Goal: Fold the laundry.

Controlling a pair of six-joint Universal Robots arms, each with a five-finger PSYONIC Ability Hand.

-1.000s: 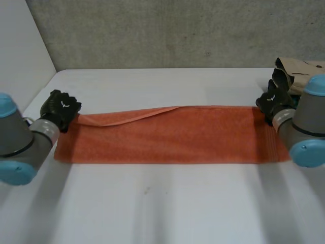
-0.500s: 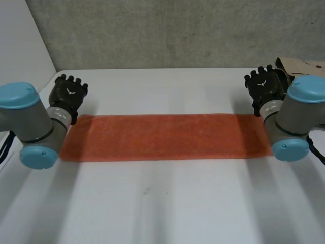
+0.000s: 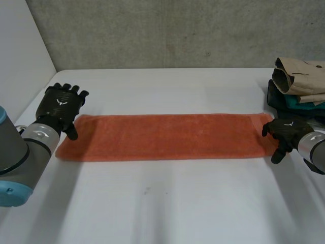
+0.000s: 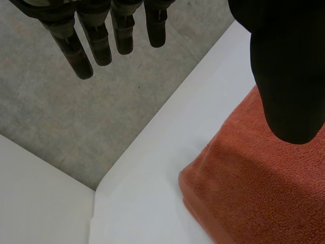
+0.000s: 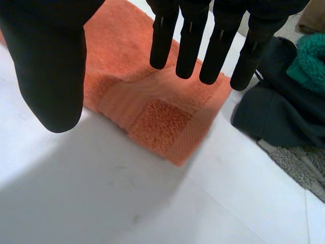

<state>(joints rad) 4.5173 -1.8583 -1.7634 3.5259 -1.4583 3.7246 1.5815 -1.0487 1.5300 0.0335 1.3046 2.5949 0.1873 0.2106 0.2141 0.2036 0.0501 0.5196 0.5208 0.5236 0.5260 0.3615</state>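
Note:
An orange towel (image 3: 167,136) lies flat across the table as a long folded strip. My left hand (image 3: 62,108) hovers over the strip's left end, open, fingers (image 4: 96,43) straight and holding nothing; the towel's corner (image 4: 244,193) lies below its thumb. My right hand (image 3: 287,133) is at the strip's right end, open and empty, with its fingers (image 5: 189,48) spread above the towel's banded end (image 5: 157,119).
At the table's right edge sits a pile of clothes: a beige garment (image 3: 299,76) on top, teal and dark pieces (image 5: 277,112) below, close to my right hand. A grey wall (image 3: 167,30) runs behind the white table (image 3: 162,203).
Both hands have opened and let go of the towel, which still lies folded in a strip. The right hand moved down and toward the near side; the left hand rose a little.

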